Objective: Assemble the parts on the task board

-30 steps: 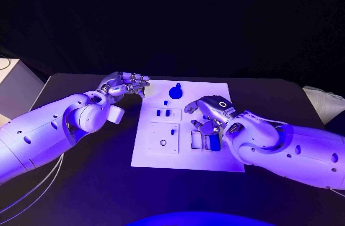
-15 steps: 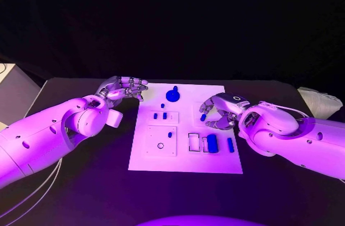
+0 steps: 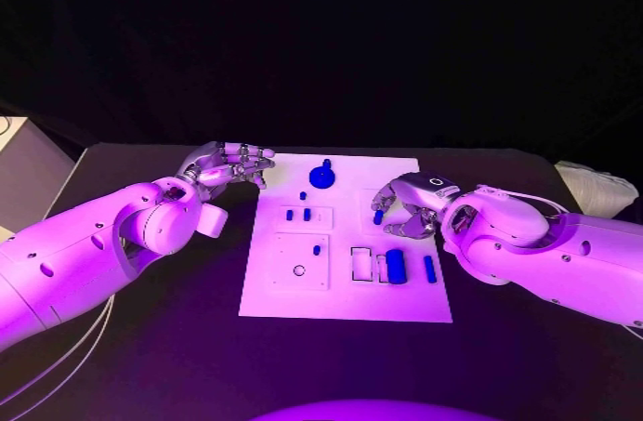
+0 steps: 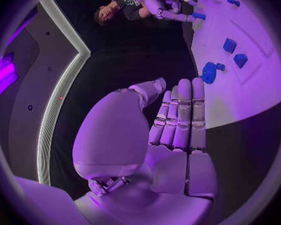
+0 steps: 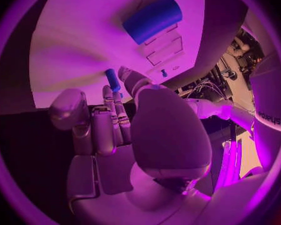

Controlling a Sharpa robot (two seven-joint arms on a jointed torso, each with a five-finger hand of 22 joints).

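Head view: I judge task partway. Task board [image 3: 342,300] mid surface [image 3: 161,365]. Large blue block [image 3: 396,266] lies beside rectangular recess; slim blue bar [image 3: 430,269] lies just beside it; neighbouring recess [image 3: 361,264] empty. Round blue knob [image 3: 321,174] at far edge; two small pegs [image 3: 297,215] stand in small oblong plate. My right hand [image 3: 406,207] reaches for small blue peg [image 3: 378,217], fingers still open, above board. My left hand [image 3: 228,165] off board's far left corner, fingers curled, holding nothing. Nothing blocks open recess; right arm overhangs board's right edge.
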